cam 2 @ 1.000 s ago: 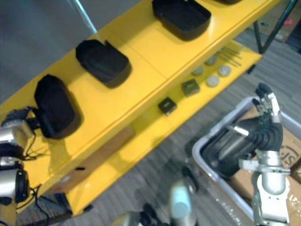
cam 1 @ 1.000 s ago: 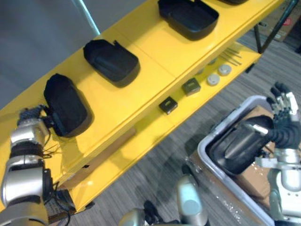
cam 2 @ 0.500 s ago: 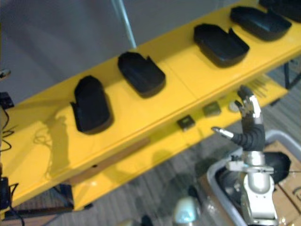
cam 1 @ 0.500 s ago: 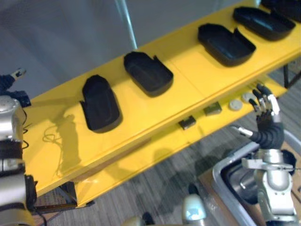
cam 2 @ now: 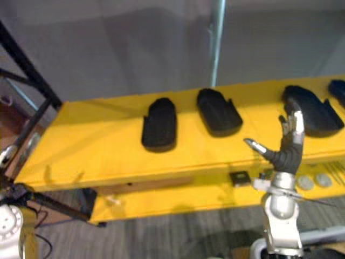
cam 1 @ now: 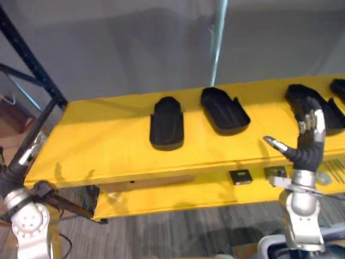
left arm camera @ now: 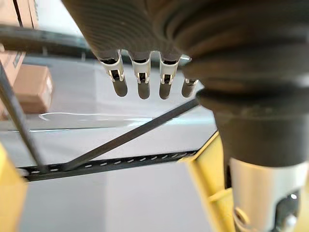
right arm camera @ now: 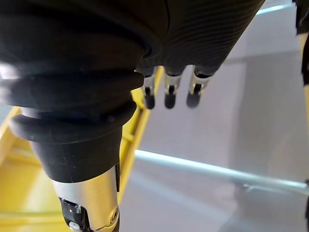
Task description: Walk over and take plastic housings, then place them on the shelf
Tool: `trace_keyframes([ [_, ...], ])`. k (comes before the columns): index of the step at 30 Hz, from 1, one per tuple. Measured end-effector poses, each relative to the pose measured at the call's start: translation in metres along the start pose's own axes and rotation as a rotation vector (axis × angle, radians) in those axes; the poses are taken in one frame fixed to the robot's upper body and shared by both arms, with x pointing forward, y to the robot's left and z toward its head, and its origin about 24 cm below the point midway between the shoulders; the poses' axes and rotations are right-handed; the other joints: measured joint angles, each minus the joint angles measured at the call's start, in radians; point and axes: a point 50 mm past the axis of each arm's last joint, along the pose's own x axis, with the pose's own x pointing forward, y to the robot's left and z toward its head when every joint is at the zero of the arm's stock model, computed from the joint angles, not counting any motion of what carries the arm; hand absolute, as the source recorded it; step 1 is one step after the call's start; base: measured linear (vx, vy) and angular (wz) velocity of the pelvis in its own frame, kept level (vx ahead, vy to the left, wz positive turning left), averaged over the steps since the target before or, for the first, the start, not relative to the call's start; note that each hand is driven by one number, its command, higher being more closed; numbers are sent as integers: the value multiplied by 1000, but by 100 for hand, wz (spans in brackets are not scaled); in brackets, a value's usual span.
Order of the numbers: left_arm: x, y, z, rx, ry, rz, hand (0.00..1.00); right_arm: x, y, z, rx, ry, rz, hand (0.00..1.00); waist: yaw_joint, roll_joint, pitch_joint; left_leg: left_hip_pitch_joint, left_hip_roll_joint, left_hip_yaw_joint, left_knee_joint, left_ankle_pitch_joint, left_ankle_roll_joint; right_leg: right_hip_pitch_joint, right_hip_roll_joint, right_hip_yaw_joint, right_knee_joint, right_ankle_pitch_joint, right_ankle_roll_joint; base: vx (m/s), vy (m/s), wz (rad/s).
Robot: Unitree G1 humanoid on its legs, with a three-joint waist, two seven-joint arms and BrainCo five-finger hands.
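Black plastic housings (cam 1: 167,121) lie in a row on the top board of the yellow shelf (cam 1: 97,145) in the left eye view, each with its long axis running front to back. The right robot hand (cam 1: 307,141) is raised before the board with fingers straight and spread. It is empty, and the third housing (cam 1: 304,97) lies just beyond its fingertips.

In the right eye view, bare board lies left of the leftmost housing (cam 2: 159,125). That is likely the next spot, and it is on the left arm's side.

In the left wrist view, the left robot hand (left arm camera: 140,77) hangs loose and empty by the shelf's dark frame (left arm camera: 111,163).

In the right wrist view, the right hand's relaxed fingers (right arm camera: 169,92) hold nothing.
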Motion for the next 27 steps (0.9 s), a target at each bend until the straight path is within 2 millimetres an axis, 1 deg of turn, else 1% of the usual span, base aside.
trace_keyframes([
  [2, -13, -10, 1, -51, -1, -29, 0, -6, 6, -3, 38, 25, -15, 0, -4, -5, 0, -14, 0, -16, 13, -1, 1, 5, -1, -17, -6, 6, -1, -27, 4, 16],
  [4, -19, -12, -1, -78, 6, -28, 0, -10, 10, -5, 53, 43, -13, 0, -5, -8, 0, -12, 1, -17, 15, -1, 0, 11, 0, -18, -8, 6, -1, -7, -2, 4],
  [5, -23, -12, -1, -97, 6, -14, 0, -15, 12, -7, 66, 65, -14, 0, -4, -12, -2, -12, 2, -18, 17, -3, 0, 13, 2, -19, -11, 6, -1, 0, 0, 0],
  [6, -34, -22, 10, -158, -72, -42, 0, -37, 14, -13, 120, 132, -97, 0, -3, -35, 6, -15, 10, -12, 26, -16, 0, 14, 8, -16, -19, 7, -3, 0, 0, 0],
  [10, -34, -22, 10, -159, -72, -42, 0, -37, 13, -13, 118, 134, -99, 0, -5, -37, 8, -15, 10, -12, 28, -16, 0, 14, 8, -16, -18, 7, -3, 0, 0, 0],
  [12, -34, -22, 10, -159, -72, -43, 0, -39, 9, -13, 106, 141, -109, 0, -7, -41, 14, -23, 10, -12, 42, -18, -1, 8, 8, -13, -14, 7, -3, 0, 0, 0],
  [13, -34, -23, 10, -160, -71, -44, 0, -41, 5, -14, 94, 147, -119, 0, -6, -41, 15, -43, 12, -13, 61, -24, -1, -6, 8, -11, -7, 7, -3, -35, 19, -2],
  [14, -34, -24, 10, -161, -73, -48, 0, -43, -4, -15, 87, 158, -148, 0, -8, -44, 32, -65, 13, -12, 84, -31, 0, -24, 8, -4, 0, 11, -4, -72, 33, -8],
  [15, -34, -25, 11, -164, -78, -53, 0, -45, -10, -15, 92, 166, -169, 0, -8, -46, 51, -72, 14, -8, 95, -36, 2, -29, 8, 4, 1, 16, -4, -93, 39, -13],
  [16, -34, -26, 12, -162, -80, -57, 0, -46, -12, -16, 96, 171, -176, 0, -8, -47, 58, -79, 16, -2, 101, -40, 4, -37, 8, 10, 1, 19, -3, -103, 44, -24],
  [17, -34, -30, 13, -169, -88, -81, 0, -47, -19, -16, 105, 180, -195, 0, -9, -49, 76, -100, 18, 10, 126, -50, 10, -52, 8, 21, -2, 28, -1, -108, 48, -22],
  [18, -35, -38, 14, -196, -92, -133, 0, -49, -23, -17, 113, 188, -204, 0, -18, -49, 93, -121, 21, 12, 151, -61, 14, -63, 7, 28, -4, 36, 3, -90, 51, -19],
  [19, -36, -44, 15, -211, -92, -165, 0, -50, -24, -17, 109, 191, -203, 0, -23, -50, 102, -133, 23, 15, 166, -67, 17, -69, 6, 32, -4, 40, 4, -87, 73, -12],
  [20, -37, -56, 17, -234, -89, -244, 0, -50, -23, -17, 111, 197, -194, 0, -31, -50, 116, -158, 27, 17, 200, -79, 20, -80, 7, 37, -7, 51, 4, -74, 89, -10],
  [21, -38, -71, 18, -264, -79, -330, 0, -50, -22, -17, 111, 199, -180, 0, -33, -52, 134, -177, 29, 17, 226, -90, 24, -87, 8, 39, -7, 57, 7, -91, 105, -9],
  [22, -39, -82, 18, -280, -64, -403, 0, -50, -21, -18, 112, 206, -172, 0, -33, -56, 138, -192, 31, 17, 241, -94, 25, -96, 8, 39, -8, 62, 9, -61, 75, 0],
  [23, -41, -90, 17, -293, -50, -461, 100, -50, -21, -19, 113, 218, -167, 0, -33, -61, 143, -200, 31, 14, 250, -97, 25, -96, 8, 39, -10, 63, 10, -38, 61, 3],
  [24, -43, -98, 17, -301, -33, -517, 100, -48, -19, -20, 116, 227, -161, 0, -31, -68, 147, -203, 33, 13, 257, -101, 26, -96, 9, 38, -9, 63, 10, -6, 39, 5],
  [27, -49, -106, 13, -322, 12, -605, 100, -43, -17, -20, 136, 216, -157, 0, -29, -68, 152, -207, 34, 14, 264, -108, 26, -96, 9, 38, -9, 63, 10, 23, 37, 1],
])
